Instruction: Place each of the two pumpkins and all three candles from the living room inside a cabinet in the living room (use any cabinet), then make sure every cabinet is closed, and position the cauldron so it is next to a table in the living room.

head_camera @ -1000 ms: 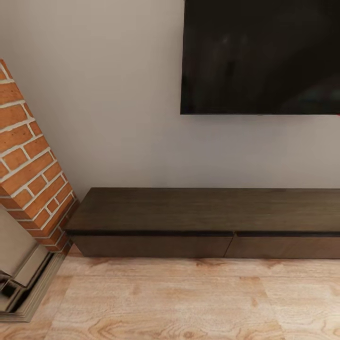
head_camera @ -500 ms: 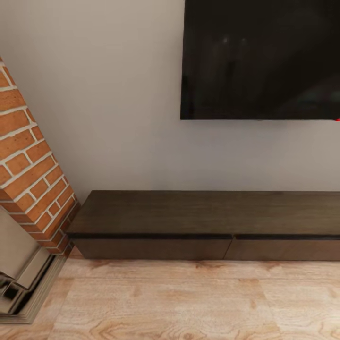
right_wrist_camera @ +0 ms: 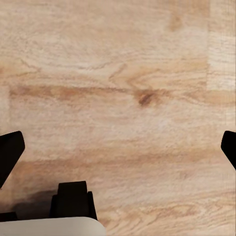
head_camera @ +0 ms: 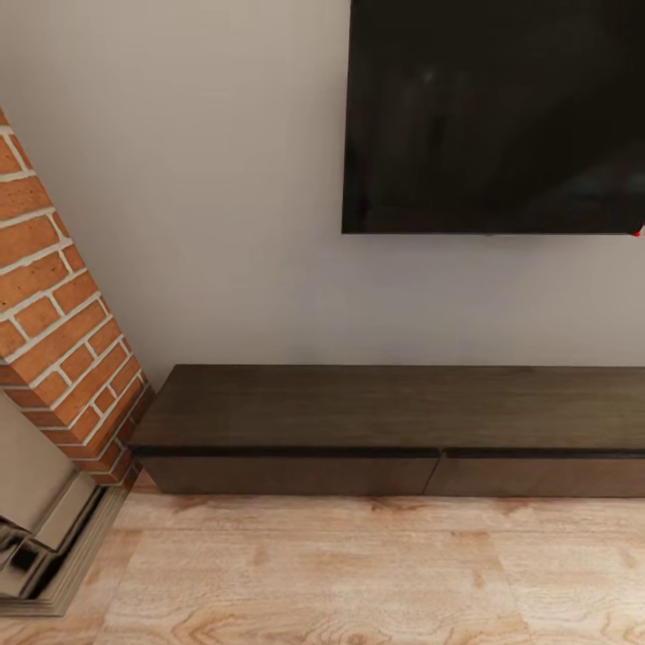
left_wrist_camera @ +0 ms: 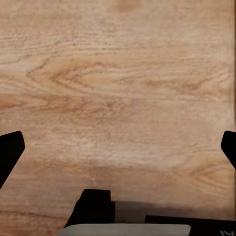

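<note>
The cabinet (head_camera: 394, 421) is showing dark-brown wood grain, the floor (head_camera: 358, 573) pale knotted oak, the fireplace brick (head_camera: 54, 305) orange-red, the television (head_camera: 493, 116) black.

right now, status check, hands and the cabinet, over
Left hand open, empty, over wood floor. Right hand the same. Cabinet ahead under the TV, both front panels shut, top bare. Brick fireplace at its left end.

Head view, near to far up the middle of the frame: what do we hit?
Light wood plank floor → long low dark-brown wood cabinet, front panels shut → pale grey wall → black flat wall-mounted screen.
</note>
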### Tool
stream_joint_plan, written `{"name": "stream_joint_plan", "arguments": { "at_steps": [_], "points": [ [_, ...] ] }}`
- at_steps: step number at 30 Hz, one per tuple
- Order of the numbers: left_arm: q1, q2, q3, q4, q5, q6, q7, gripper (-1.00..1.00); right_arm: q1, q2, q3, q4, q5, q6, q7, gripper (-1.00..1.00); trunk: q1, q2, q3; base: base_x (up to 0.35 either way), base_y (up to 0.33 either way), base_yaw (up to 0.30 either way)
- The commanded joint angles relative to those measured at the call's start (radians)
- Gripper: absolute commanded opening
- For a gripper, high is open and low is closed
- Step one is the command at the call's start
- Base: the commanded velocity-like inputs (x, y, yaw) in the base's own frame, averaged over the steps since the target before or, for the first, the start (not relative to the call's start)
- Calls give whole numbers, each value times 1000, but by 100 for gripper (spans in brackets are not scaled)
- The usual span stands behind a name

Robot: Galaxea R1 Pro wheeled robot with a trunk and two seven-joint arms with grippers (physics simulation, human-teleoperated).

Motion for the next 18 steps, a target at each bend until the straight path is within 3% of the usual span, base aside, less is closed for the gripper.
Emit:
{"name": "stream_joint_plan", "arguments": {
  "at_steps": [1,15,18],
  "points": [
    [0,-2,0,-2,0,0,0,100,0,0,-1,-6,-1,0,0,100,0,0,0,0,0,0],
    [0,-6,0,-22,0,-1,-1,100,0,0,4,-12,6,9,1,100,0,0,0,0,0,0],
    [8,-6,0,-20,0,-1,-1,100,0,0,-1,-10,-9,11,0,100,0,0,2,0,0,-181]
  ]
}}
